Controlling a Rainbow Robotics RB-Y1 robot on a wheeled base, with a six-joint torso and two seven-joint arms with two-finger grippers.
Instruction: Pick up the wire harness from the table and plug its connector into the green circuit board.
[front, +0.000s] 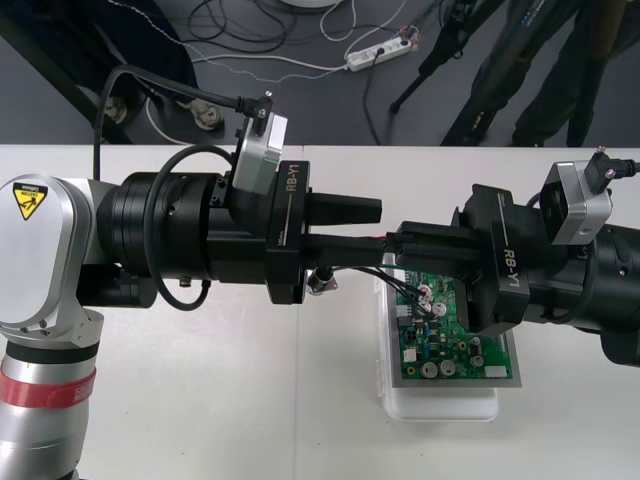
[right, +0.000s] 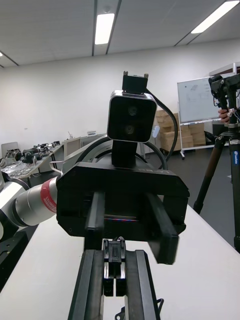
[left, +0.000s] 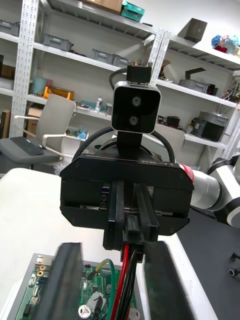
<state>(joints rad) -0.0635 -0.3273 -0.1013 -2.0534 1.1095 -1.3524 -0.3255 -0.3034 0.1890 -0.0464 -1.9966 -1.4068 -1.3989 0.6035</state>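
two sets of jaws nose to nose above the worktop (front: 200, 400), hiding much of the green circuit board (front: 445, 340) on its white base (front: 440, 400). right jaws narrow, pinching the black plug (right: 115, 265) of the harness (left: 124, 275) above the board. left jaws apart, straddling the wires without clamping them. red, black and green strands trailing from the plug; round metal socket (front: 322, 283) under the left arm (front: 180, 235), just off the base's left side.
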